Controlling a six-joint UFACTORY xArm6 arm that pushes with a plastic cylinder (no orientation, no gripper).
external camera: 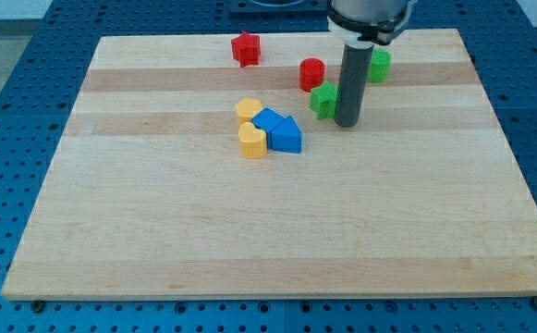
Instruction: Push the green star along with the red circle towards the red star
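The green star (323,99) lies near the view's top, right of centre. The red circle (312,73) stands just above and left of it, close to it or touching. The red star (245,48) is further to the left, near the board's top edge. My tip (347,124) is down on the board right beside the green star, on its right and slightly below. The dark rod hides part of the star's right side.
A green circle (377,64) sits behind the rod at the upper right. A cluster lies left of the tip: two yellow blocks (248,110) (252,141), a blue block (267,120) and a blue triangle (286,135). The wooden board (250,231) lies on a blue perforated table.
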